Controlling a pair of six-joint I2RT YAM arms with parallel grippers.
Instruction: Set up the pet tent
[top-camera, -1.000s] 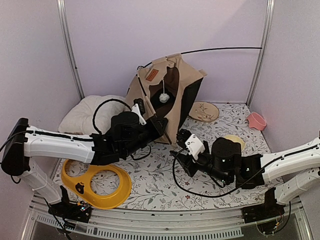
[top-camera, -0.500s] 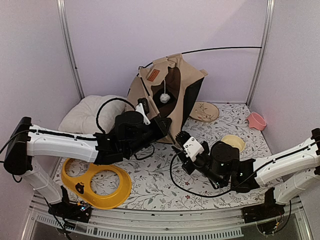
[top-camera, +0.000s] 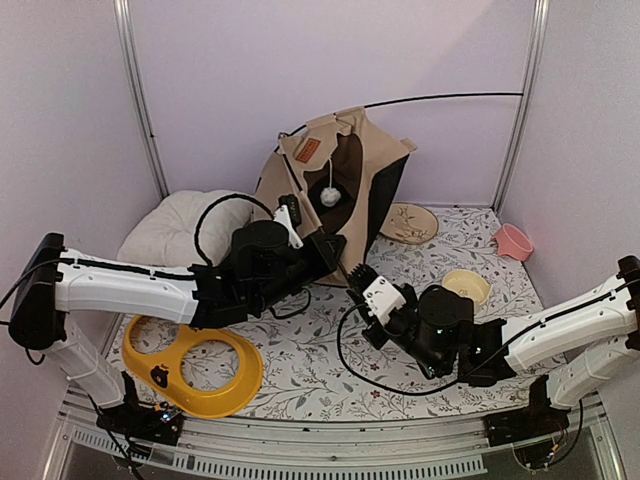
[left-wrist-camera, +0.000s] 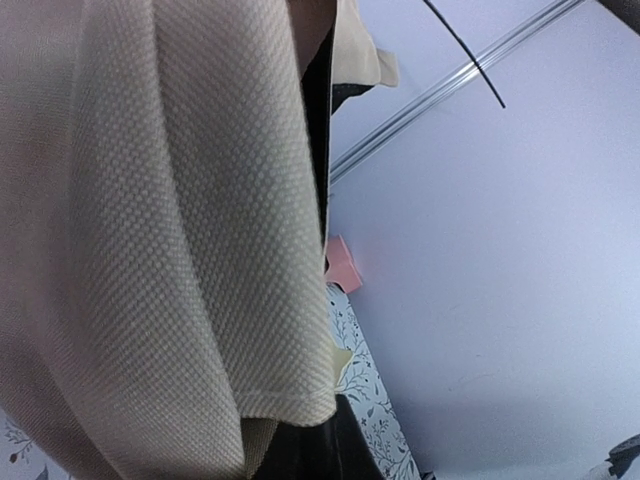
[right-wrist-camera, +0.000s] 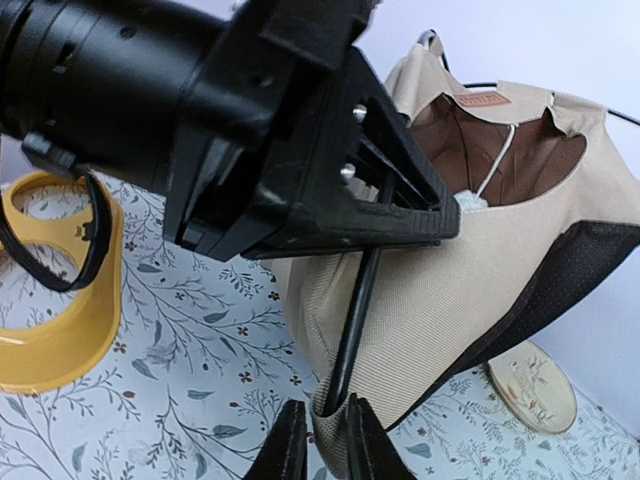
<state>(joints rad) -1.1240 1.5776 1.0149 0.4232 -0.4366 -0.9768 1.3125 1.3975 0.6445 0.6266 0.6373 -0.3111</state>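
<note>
Pet tent (top-camera: 340, 180) at far centre, canvas raised but skewed, top pole (top-camera: 450, 97) jutting right | left gripper (top-camera: 325, 250) at its near edge, grip hidden by canvas, cannot tell | right gripper (top-camera: 356, 273) fingers nearly together by front pole (right-wrist-camera: 352, 310) foot, pinch unclear | judged partway: frame unsquared.

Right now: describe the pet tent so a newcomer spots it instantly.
Look at the lilac back wall: the pet tent sits before it at mid-table, beside the white pillow. It is the tallest thing there, tan canvas on thin black poles, with a brown label patch and a white pom-pom hanging in its dark doorway.
</note>
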